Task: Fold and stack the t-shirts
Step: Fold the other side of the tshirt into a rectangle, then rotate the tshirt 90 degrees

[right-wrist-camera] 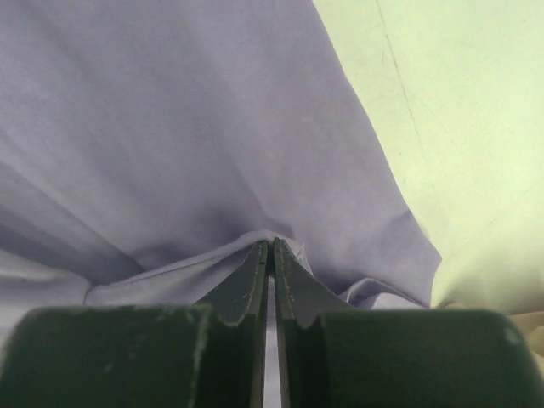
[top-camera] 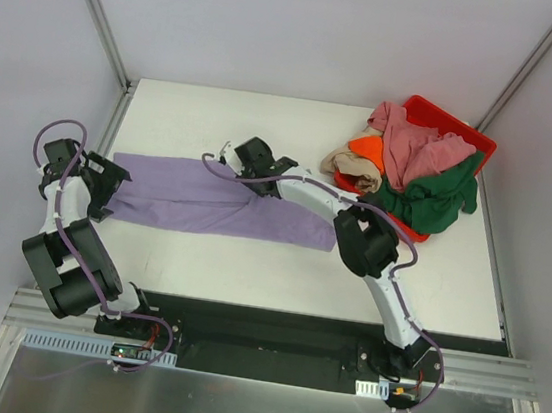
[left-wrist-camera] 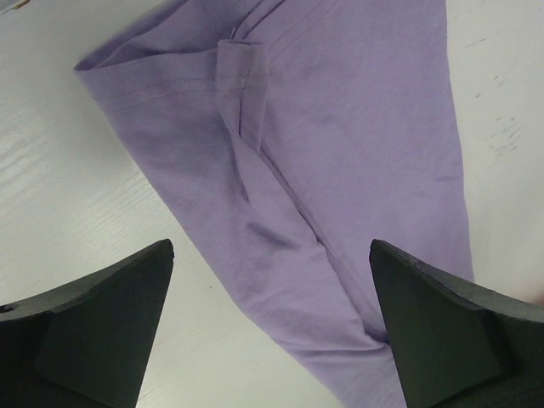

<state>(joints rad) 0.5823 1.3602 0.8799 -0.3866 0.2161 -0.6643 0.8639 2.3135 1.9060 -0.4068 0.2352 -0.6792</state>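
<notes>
Early days. One purple shirt (top-camera: pixel 216 202) lies in a long strip across the left and middle of the bench (top-camera: pixel 249 264), and nothing is stacked yet. The right hand (right-wrist-camera: pixel 270 248) is clamped on a fold in its middle, while the left hand (left-wrist-camera: pixel 272 251) hangs spread apart over its left end. Four more are heaped in the one red bin (top-camera: pixel 466 134) at the far right corner: pink shirt (top-camera: pixel 415 143), green shirt (top-camera: pixel 428 200), orange shirt (top-camera: pixel 369 149) and beige shirt (top-camera: pixel 347 165). That makes five shirts in total.

The far strip of the worktop (top-camera: pixel 216 119) lies bare from its left edge to the red bin (top-camera: pixel 448 122), and so does most of the near strip. The lavender shirt (top-camera: pixel 186 201) and the right arm (top-camera: pixel 313 196) stretched over it bar the middle. At far right, heaped shirts (top-camera: pixel 416 173) spill over the bin's near rim, seemingly onto the worktop.
</notes>
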